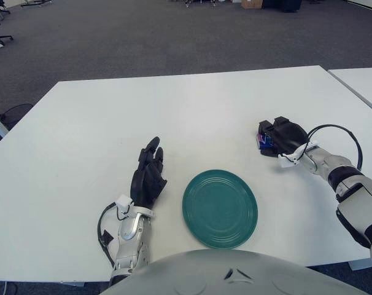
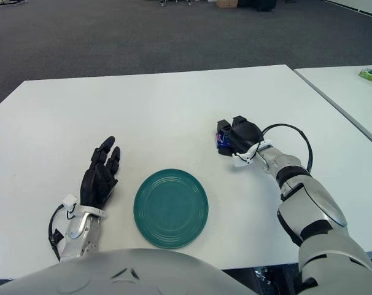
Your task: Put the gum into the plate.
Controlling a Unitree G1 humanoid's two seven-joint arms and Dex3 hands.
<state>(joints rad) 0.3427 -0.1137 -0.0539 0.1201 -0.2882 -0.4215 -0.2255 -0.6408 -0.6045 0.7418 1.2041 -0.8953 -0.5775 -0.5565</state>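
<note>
Fingers of the black right hand [image 1: 285,136] curl down over the small blue gum packet [image 1: 264,141] on the white table [image 1: 174,117], the forearm reaching in from the right edge with a black cable looping above the wrist. The packet shows only as a blue and purplish sliver at the hand's left side; it seems gripped, though the contact is mostly hidden. It sits up and to the right of the round teal ridged plate [image 1: 220,208], apart from it. The black left hand [image 1: 148,175] shows just left of the plate, fingers extended and holding nothing.
</note>
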